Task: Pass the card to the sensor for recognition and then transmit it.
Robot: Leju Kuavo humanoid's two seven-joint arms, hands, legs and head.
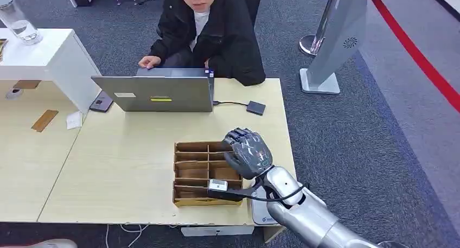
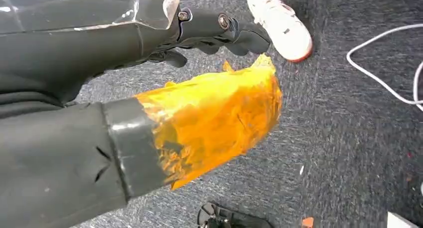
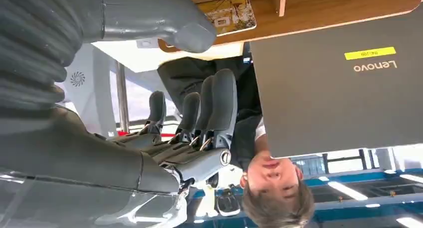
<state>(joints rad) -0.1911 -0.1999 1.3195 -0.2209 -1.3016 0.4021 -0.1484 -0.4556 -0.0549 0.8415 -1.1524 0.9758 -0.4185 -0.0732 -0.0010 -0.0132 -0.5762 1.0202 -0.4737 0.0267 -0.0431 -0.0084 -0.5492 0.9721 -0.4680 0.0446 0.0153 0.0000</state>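
Two hands empty: left hand [image 2: 209,33] hanging over carpet, fingers apart from thumb. In front of the laptop [image 1: 163,93], card [image 3: 227,13] lying flat in a compartment of the divided cardboard box [image 1: 181,172]. Right hand [image 1: 248,152] poised over the box's right side, fingers spread. Lower straight between dividers; pinch the card's edge. Little room rightward: black reader [image 1: 256,107], probably the sensor, near the table [image 1: 125,166] edge.

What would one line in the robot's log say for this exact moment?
right hand: open, over cardboard divider box | card: in box, not held | laptop: behind box | left hand: hanging above floor
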